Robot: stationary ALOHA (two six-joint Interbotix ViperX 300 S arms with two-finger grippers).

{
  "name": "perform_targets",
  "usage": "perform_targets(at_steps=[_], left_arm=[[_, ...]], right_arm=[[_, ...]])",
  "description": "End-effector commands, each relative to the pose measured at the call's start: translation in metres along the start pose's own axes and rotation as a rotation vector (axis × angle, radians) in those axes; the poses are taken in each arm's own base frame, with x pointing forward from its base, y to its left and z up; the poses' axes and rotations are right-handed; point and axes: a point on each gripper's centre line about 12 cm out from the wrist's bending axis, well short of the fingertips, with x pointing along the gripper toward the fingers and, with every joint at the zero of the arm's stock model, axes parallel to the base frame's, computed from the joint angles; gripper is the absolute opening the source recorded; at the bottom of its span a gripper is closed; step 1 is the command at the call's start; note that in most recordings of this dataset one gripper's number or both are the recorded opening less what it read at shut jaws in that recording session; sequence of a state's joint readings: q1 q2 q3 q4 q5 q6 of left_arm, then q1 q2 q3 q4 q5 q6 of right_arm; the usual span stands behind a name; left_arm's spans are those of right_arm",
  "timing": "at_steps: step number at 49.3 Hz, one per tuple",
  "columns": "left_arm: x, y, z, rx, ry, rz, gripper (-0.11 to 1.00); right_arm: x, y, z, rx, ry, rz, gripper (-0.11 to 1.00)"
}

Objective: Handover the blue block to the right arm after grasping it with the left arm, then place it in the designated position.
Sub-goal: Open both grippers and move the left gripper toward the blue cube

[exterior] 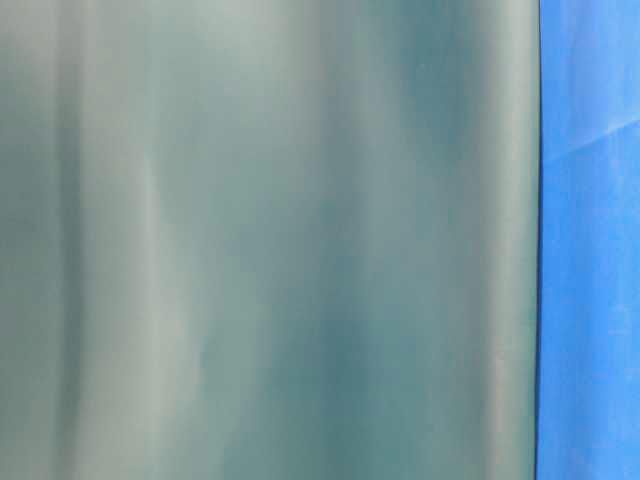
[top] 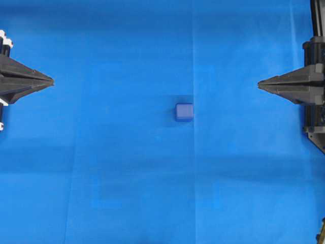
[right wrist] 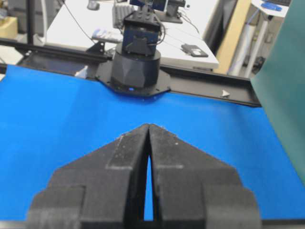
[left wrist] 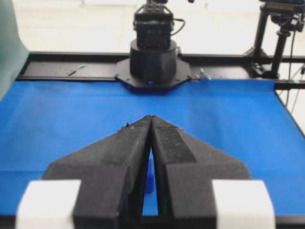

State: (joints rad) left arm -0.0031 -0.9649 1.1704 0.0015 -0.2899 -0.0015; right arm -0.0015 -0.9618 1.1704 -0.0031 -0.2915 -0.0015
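The blue block (top: pixel 184 112) sits alone near the middle of the blue cloth, far from both arms. My left gripper (top: pixel 52 80) rests at the left edge with its pointed fingers pressed together, shut on nothing. In the left wrist view its tips (left wrist: pixel 151 117) meet, and a sliver of the blue block (left wrist: pixel 149 180) shows through the slit behind them. My right gripper (top: pixel 259 84) points in from the right edge, also shut and empty; its tips (right wrist: pixel 148 125) touch. The block is hidden in the right wrist view. No designated position shows on the cloth.
Blue cloth (top: pixel 152 193) covers the table. Each wrist view faces the other arm's black base (left wrist: pixel 152 62) (right wrist: pixel 136 67) on a black rail at the cloth's far edge. A grey-green sheet (exterior: pixel 270 240) fills most of the table-level view.
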Motion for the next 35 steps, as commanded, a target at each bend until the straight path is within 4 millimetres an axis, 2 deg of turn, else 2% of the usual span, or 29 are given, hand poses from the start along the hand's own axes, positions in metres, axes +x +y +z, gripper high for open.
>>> perform_targets(at_steps=[1,6,29,33,35], left_arm=[[0.0014,-0.0019,-0.0005,-0.002,0.023,-0.01,0.0],[0.0009,-0.0019,-0.0011,-0.005,0.031,-0.01,0.0],[0.0022,-0.0026,-0.0043,0.001,0.046,-0.013,0.0],[0.0021,-0.0035,-0.0041,0.007,0.044,-0.018,0.02],[0.0022,-0.0035,-0.0039,0.006,0.043,-0.018,0.09]], right_arm=[[0.0019,-0.0004,0.0069,0.004,-0.02,-0.002,0.01],[0.0042,-0.0007,0.0076,0.006,0.002,-0.004,-0.02],[0.0056,-0.0004,0.0053,0.006,0.031,-0.002,-0.02],[0.0054,-0.0005,0.006,0.01,0.026,-0.003,0.06],[0.0057,-0.0005,0.0059,0.015,0.026,-0.003,0.14]])
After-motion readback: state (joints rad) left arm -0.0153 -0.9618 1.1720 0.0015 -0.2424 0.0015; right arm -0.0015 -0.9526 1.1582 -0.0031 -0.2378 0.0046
